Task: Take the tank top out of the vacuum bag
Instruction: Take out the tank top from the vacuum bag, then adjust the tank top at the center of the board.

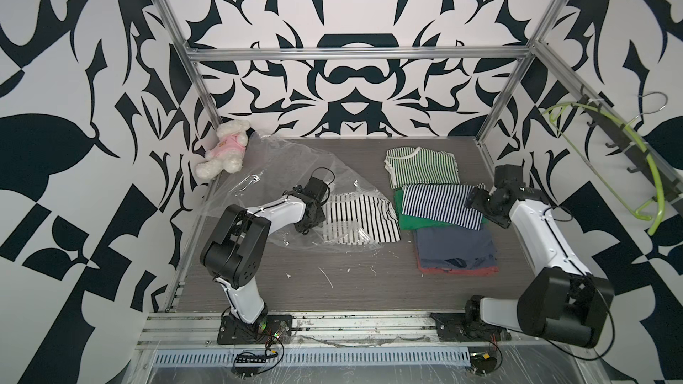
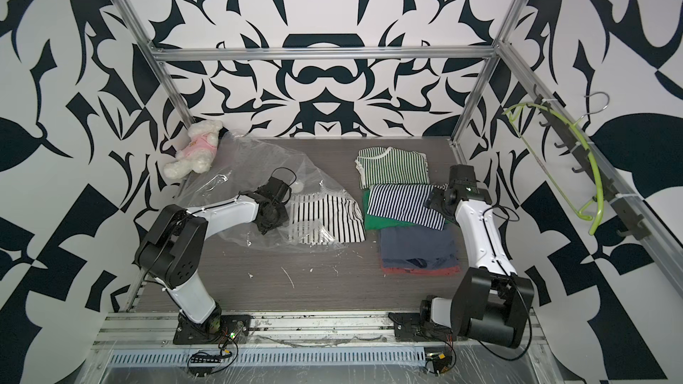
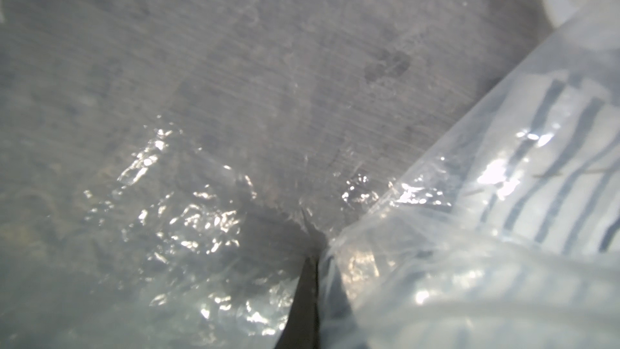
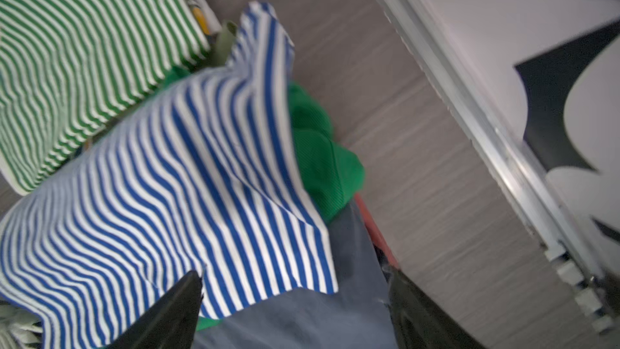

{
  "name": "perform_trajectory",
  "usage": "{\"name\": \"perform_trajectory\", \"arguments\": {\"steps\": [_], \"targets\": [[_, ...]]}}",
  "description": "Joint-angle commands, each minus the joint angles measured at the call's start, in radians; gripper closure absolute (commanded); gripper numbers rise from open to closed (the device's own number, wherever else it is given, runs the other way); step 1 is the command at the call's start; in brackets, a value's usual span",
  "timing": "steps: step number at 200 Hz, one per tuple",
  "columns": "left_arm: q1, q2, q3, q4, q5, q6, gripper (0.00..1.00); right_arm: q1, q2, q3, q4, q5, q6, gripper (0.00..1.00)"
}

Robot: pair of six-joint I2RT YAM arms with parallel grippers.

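Observation:
The clear, crinkly vacuum bag [image 1: 288,164] [image 2: 251,164] lies crumpled on the left half of the table. A black-and-white striped tank top [image 1: 360,223] [image 2: 325,219] lies inside it near the mouth, seen through the plastic in the left wrist view [image 3: 553,179]. My left gripper [image 1: 306,230] [image 3: 317,260] is shut on a fold of the bag's plastic beside the tank top. My right gripper [image 1: 475,197] [image 4: 295,273] hangs open over the clothes pile on the right. Nothing is between its fingers, and a blue-and-white striped top [image 1: 439,205] [image 4: 167,179] lies just below.
The pile on the right holds a green-striped shirt [image 1: 421,168], a green garment [image 1: 406,217] and a grey-blue one [image 1: 454,249]. A white teddy in pink [image 1: 225,149] sits in the far left corner. A green hanger [image 1: 650,179] hangs on the right wall rail.

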Motion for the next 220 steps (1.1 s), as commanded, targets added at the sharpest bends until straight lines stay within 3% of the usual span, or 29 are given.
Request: {"name": "perform_trajectory", "arguments": {"steps": [1,25,41,71,87,106,144,202,220], "targets": [[0.006,0.037,-0.015,-0.020,0.022,0.009,1.00,-0.052,-0.023,-0.040,0.004,-0.164,0.059,0.13],[0.006,0.036,-0.020,-0.013,0.025,0.004,1.00,-0.087,-0.022,-0.086,0.051,-0.293,0.084,0.21],[0.007,0.035,-0.016,-0.015,0.029,0.005,1.00,-0.110,-0.019,-0.098,0.068,-0.370,0.106,0.35],[0.006,0.024,-0.010,-0.025,0.022,0.005,1.00,-0.112,-0.052,-0.084,0.052,-0.390,0.105,0.50],[0.006,0.021,-0.012,-0.025,0.020,0.001,1.00,-0.112,-0.075,-0.077,0.036,-0.377,0.093,0.50],[0.006,0.021,-0.020,-0.017,0.021,-0.005,1.00,-0.113,-0.089,-0.077,0.027,-0.344,0.081,0.40],[0.006,0.030,-0.022,-0.008,0.031,-0.010,1.00,-0.115,-0.038,-0.074,0.049,-0.276,0.073,0.36],[0.007,0.021,-0.023,-0.005,0.036,-0.005,1.00,-0.122,0.084,-0.053,0.192,-0.191,0.057,0.38],[0.006,0.018,-0.029,-0.004,0.036,-0.007,1.00,-0.124,0.123,-0.042,0.213,-0.215,0.062,0.45]]}}
